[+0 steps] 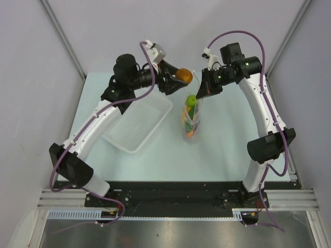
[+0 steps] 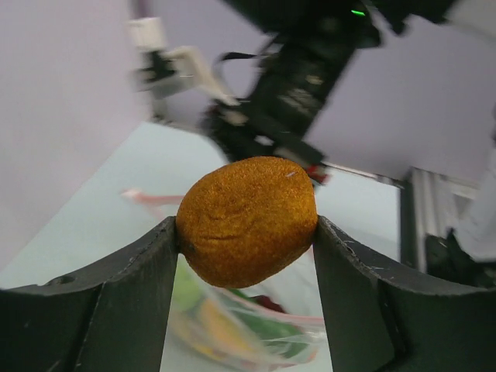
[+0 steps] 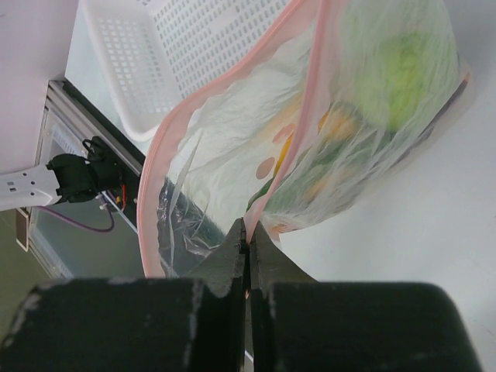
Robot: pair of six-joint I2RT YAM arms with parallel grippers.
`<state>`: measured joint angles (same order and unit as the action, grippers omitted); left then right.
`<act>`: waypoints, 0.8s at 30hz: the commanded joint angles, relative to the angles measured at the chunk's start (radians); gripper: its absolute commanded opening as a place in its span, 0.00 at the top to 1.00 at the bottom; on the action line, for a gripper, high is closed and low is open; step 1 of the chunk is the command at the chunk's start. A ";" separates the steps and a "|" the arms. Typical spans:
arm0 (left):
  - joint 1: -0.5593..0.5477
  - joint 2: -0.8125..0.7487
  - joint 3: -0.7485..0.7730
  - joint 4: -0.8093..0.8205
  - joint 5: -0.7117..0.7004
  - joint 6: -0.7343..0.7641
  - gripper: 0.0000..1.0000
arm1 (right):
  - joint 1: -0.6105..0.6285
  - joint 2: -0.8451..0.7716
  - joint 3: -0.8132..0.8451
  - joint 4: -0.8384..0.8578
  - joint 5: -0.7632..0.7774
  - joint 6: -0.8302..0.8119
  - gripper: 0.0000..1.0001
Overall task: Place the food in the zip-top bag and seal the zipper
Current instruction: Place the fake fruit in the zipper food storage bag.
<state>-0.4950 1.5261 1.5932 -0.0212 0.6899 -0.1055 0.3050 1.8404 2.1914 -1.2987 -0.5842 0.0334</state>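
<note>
An orange toy fruit (image 2: 248, 221), one piece of the food, is clamped between the fingers of my left gripper (image 2: 246, 231). It hangs in the air (image 1: 183, 76) just above the mouth of the zip-top bag (image 1: 192, 126). The clear bag stands on the table with a lime-green ball (image 1: 191, 100) and other green, yellow and orange pieces inside. My right gripper (image 3: 248, 232) is shut on the bag's mouth edge, pinching the pink-red zipper (image 3: 306, 116) and holding the mouth open. In the top view this gripper (image 1: 202, 92) sits at the bag's far right.
A white perforated tray (image 1: 138, 121) lies on the table left of the bag, under the left arm. Grey walls close in the table at the back and sides. A black rail with the arm bases runs along the near edge (image 1: 170, 194).
</note>
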 commanded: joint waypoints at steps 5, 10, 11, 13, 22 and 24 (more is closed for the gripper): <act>-0.068 0.132 0.068 -0.130 0.355 0.229 0.34 | 0.013 -0.038 0.013 0.027 0.001 0.005 1.00; -0.079 0.190 0.131 -0.284 0.301 0.381 0.31 | 0.013 -0.055 0.001 0.027 0.015 0.003 1.00; -0.082 0.198 0.136 -0.295 0.254 0.394 0.27 | 0.013 -0.058 -0.002 0.027 0.012 0.005 1.00; -0.086 0.207 0.171 -0.357 0.209 0.440 0.18 | 0.013 -0.063 -0.005 0.023 0.009 0.000 1.00; -0.056 0.115 0.160 -0.280 0.099 0.246 0.01 | 0.009 -0.082 -0.022 0.030 0.046 0.028 1.00; -0.040 0.117 0.172 -0.263 0.041 0.114 0.01 | 0.006 -0.095 -0.027 0.045 0.070 0.063 1.00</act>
<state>-0.5640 1.7161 1.7283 -0.3676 0.8246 0.2279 0.3130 1.8107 2.1647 -1.2919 -0.5514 0.0425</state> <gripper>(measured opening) 0.994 0.010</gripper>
